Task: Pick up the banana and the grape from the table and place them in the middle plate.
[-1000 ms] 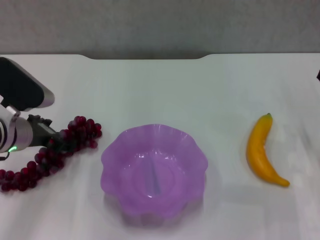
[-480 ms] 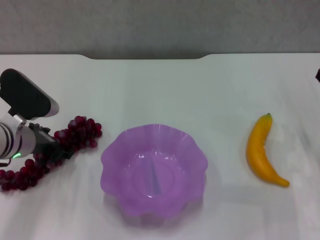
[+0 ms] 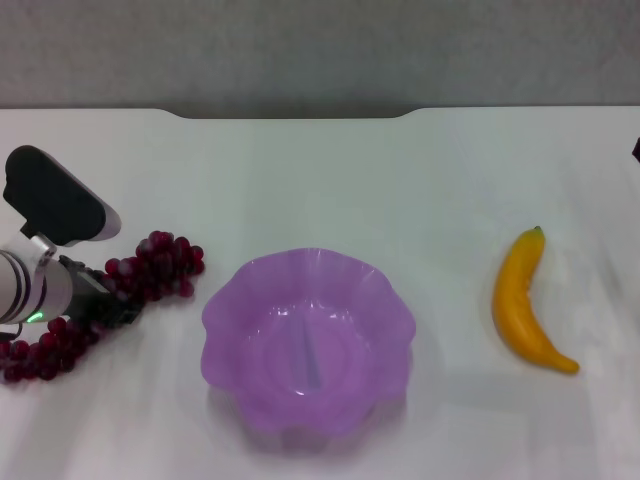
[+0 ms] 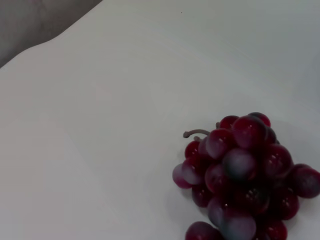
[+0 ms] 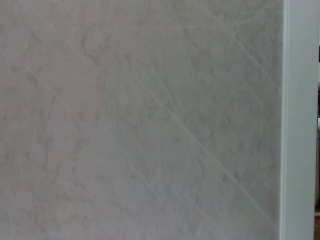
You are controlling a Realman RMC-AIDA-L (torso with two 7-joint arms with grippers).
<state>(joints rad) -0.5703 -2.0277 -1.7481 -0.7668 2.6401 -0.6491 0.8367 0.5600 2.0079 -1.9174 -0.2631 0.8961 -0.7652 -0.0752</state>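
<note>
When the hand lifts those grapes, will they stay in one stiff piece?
Probably not. The grapes lie as a long, bent string of small balls, so the free ends would likely sag and swing. Round, glossy berries may slip in the left hand.

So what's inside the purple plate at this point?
Nothing: the middle plate holds no fruit. The grape lies on the table by the left gripper; the banana lies opposite.

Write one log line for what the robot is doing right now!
left gripper: at grape | banana: on table | middle plate: empty
</note>
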